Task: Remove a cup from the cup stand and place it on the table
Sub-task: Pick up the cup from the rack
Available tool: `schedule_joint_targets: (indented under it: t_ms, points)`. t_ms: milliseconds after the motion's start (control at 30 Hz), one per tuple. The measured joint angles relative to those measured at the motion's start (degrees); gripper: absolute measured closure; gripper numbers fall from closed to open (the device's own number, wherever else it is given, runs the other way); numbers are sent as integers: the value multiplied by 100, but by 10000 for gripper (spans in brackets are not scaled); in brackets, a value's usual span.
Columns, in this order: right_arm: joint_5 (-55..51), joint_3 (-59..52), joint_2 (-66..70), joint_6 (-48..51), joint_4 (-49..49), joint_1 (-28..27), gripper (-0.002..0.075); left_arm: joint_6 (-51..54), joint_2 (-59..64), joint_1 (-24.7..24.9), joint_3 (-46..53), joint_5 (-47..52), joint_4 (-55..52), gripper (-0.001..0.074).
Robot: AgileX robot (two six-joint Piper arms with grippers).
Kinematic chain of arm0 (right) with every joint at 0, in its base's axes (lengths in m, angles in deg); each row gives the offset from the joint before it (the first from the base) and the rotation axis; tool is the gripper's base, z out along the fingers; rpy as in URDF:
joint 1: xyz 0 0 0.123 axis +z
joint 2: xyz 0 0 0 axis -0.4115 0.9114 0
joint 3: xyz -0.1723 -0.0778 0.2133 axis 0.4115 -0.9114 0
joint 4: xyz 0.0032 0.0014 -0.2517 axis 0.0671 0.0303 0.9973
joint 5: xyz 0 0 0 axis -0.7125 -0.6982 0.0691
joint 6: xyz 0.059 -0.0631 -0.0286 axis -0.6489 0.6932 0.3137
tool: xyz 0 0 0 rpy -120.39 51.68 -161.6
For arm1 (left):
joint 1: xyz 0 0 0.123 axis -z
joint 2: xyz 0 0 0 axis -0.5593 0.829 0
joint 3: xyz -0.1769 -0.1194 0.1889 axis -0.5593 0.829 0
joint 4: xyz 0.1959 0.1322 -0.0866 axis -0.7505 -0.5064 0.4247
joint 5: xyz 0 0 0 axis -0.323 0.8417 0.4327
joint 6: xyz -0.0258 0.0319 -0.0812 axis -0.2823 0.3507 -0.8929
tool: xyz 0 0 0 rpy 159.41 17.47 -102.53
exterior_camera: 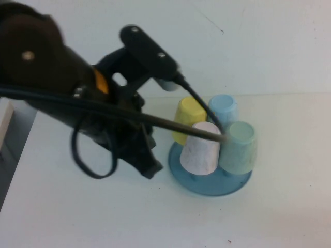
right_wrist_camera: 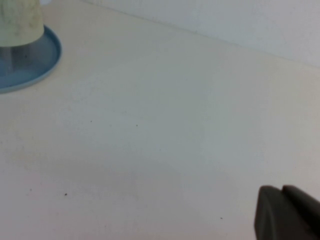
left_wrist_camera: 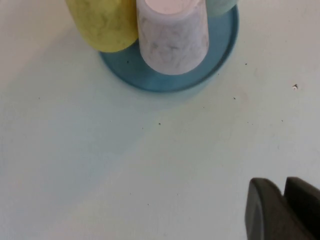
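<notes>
Non-task items in view: three inverted cups, one edge object

I log a yellow cup point(exterior_camera: 189, 118), a light blue cup point(exterior_camera: 223, 109) and a mint green cup point(exterior_camera: 239, 147), all mouth-down and grouped close together right of centre. The yellow and the light blue stand at the far side, side by side. The mint green is nearest the right, just in front of the light blue. At the far left edge I read a pale beige panel point(exterior_camera: 4, 121), cropped; identity unclear.

Bright, even light; soft shadows on the surface point(exterior_camera: 289, 206); left arm point(exterior_camera: 62, 88) motion-blurred up close; wrist views soft-focused.
</notes>
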Motion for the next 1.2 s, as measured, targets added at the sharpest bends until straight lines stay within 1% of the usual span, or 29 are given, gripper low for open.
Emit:
schedule_joint_targets:
  t_ms: [33,100,133,233,300,333,367,467,667,800,933,1033,1200]
  points:
    - [0,0,0,0,0,0,728,-97,175,147,-130,12,-139,675]
    - [0,0,0,0,0,0,727,-205,490,349,-370,23,-272,587]
    - [0,0,0,0,0,0,727,-247,672,437,-503,21,-301,519]
    - [0,0,0,0,0,0,727,-359,1181,624,-869,21,-299,277]
    - [0,0,0,0,0,0,727,-502,1505,651,-1086,21,-335,160]
    - [0,0,0,0,0,0,727,-597,1661,651,-1206,9,-335,120]
    - [0,0,0,0,0,0,727,-701,1815,651,-1326,-12,-361,95]
    - [0,0,0,0,0,0,727,-915,2229,651,-1655,-49,-510,73]
    - [0,0,0,0,0,0,727,-1151,2983,651,-2295,-91,-733,69]
    - [0,0,0,0,0,0,728,-1473,3377,651,-2598,-121,-1104,68]
    - [0,0,0,0,0,0,727,-1750,3602,651,-2692,-151,-1480,68]
    - [0,0,0,0,0,0,727,-1836,3657,627,-2692,-215,-1438,68]
    - [0,0,0,0,0,0,728,-1859,3693,372,-2692,-294,-991,68]
